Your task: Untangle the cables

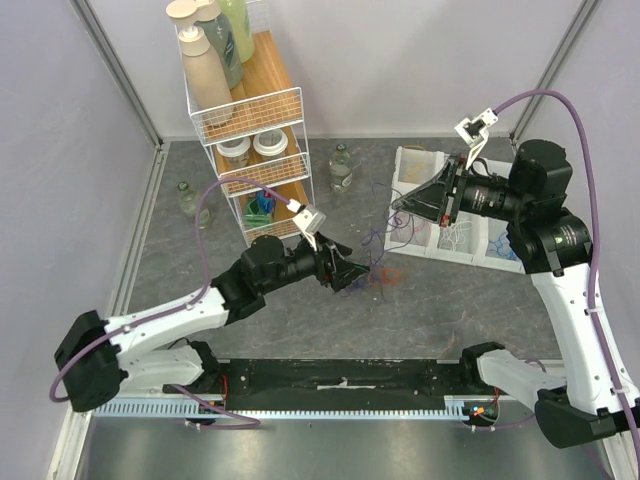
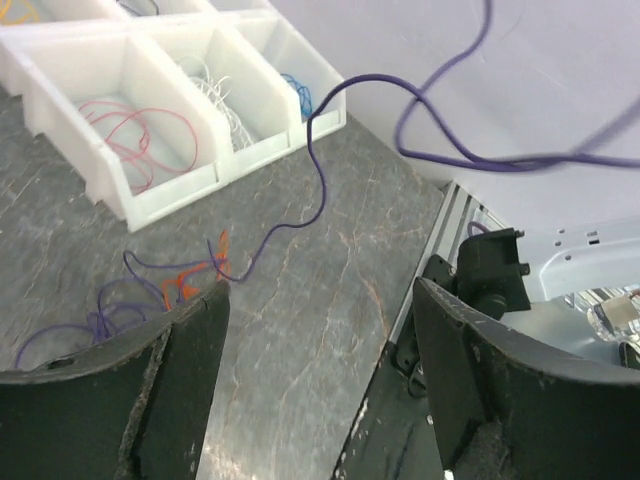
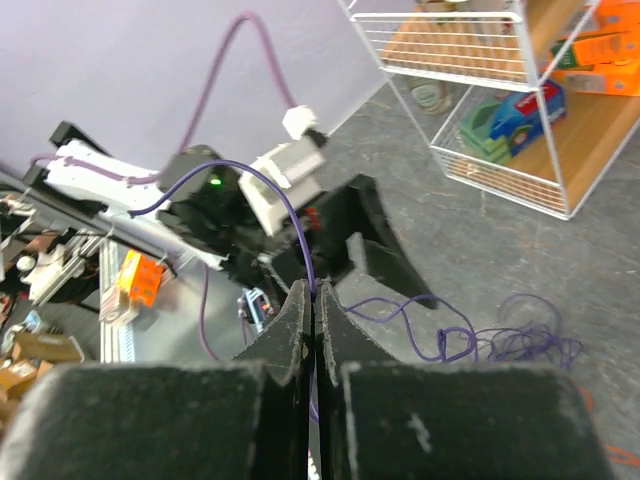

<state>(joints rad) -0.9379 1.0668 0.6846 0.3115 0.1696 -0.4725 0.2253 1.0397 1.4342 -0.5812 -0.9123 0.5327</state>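
The left arm (image 1: 180, 315) stretches low and forward to the right, and its left gripper (image 1: 352, 272) has the jaws spread wide. The right arm (image 1: 575, 290) rises and bends leftward. Its right gripper (image 3: 315, 300) is raised, with the fingers pinched tight on a purple cable (image 3: 292, 215).

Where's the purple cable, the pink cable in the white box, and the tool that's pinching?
purple cable (image 2: 322, 195), left wrist view, on its long middle bend.
pink cable (image 2: 190, 135), left wrist view, on the right side of its loop.
right tool (image 3: 315, 295), right wrist view, between its shut fingertips.
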